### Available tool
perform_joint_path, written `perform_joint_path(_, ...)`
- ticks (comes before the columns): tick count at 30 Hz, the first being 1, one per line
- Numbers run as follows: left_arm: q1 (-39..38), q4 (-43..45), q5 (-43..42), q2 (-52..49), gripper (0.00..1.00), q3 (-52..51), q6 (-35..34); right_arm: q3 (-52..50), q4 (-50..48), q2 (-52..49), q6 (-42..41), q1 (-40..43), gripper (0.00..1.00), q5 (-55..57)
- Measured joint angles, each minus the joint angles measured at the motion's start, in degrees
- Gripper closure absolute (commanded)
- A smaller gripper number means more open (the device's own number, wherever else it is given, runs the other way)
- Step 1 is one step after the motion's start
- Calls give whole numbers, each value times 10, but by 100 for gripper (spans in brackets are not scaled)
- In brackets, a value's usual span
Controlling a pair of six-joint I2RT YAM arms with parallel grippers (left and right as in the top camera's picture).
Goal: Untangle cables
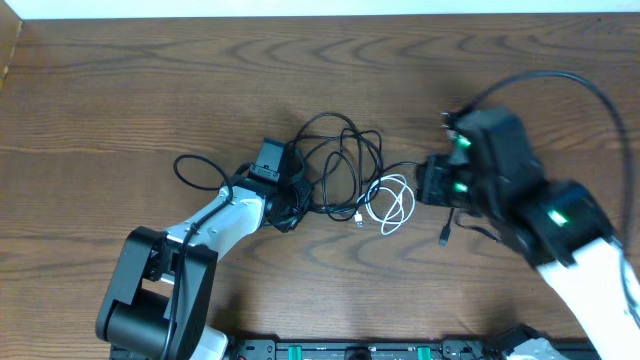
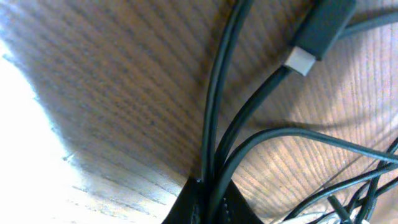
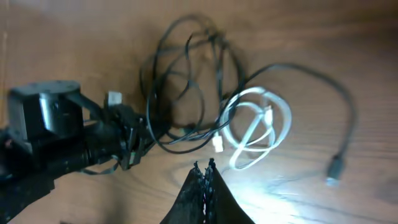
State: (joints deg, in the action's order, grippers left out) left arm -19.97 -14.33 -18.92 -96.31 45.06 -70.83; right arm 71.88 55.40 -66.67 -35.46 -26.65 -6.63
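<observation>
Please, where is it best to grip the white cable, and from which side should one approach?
Grip the white cable at its outer right loop, coming straight down from above on the right arm's side. This loop lies flat on the bare table, apart from the black cables. Its left part lies among them.

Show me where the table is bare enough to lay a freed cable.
Bare table along the far edge beyond the black cables, at far left, and in front of the white cable. Crowded: the middle, where the left gripper pinches the black cables and the right gripper sits nearby.
</observation>
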Motion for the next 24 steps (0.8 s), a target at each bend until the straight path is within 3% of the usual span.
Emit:
perform_joint_path(10,0,-2,9,0,87,1,53,0,35,101,8,54,97,89)
perform_joint_path(16,0,-2,31,1,76,5,65,0,40,85,10,54,54,77)
perform_joint_path(20,-1,-4,40,2,74,7,64,0,41,61,14,54,42,31)
perform_joint_path(24,-1,-7,45,2,73,9,64,0,55,30,13,53,24,-10)
